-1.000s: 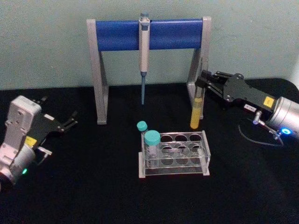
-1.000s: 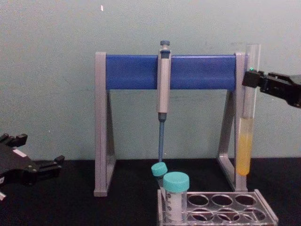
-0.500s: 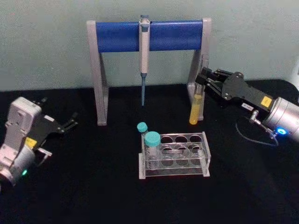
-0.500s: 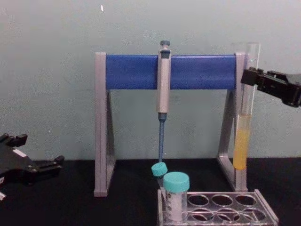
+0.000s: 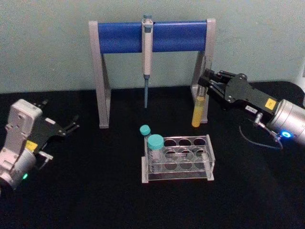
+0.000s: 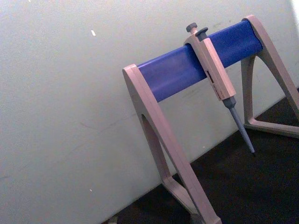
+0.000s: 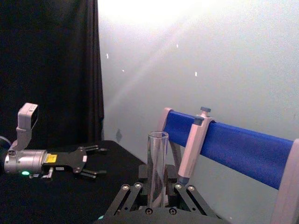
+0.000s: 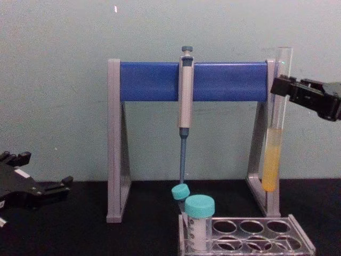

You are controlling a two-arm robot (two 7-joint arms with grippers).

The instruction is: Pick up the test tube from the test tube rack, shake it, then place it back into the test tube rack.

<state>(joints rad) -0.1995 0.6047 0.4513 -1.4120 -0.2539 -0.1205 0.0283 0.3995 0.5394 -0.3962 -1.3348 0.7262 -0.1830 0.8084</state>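
Observation:
The test tube (image 5: 198,110), long clear glass with yellow liquid in its lower part, hangs in the air behind and above the rack's right end, its bottom tilted a little to the left. My right gripper (image 5: 206,85) is shut on its upper part, and the chest view shows the right gripper (image 8: 280,88) clamping the test tube (image 8: 270,168) just below its open mouth. The tube (image 7: 157,168) rises between the fingers (image 7: 135,196). The clear test tube rack (image 5: 209,143), also (image 8: 299,238), stands on the black table. My left gripper (image 5: 61,114) rests open far to the left.
A tall grey-and-blue pipette stand (image 5: 151,37) with a hanging pipette (image 5: 147,52) stands right behind the tube, whose top is near the stand's right leg (image 8: 258,154). Two teal-capped tubes (image 5: 154,143) fill the rack's left holes. The other holes are open.
The right gripper has lifted the test tube slightly and shifted it left. The tube now tilts with its bottom swung left. The left arm has not moved.

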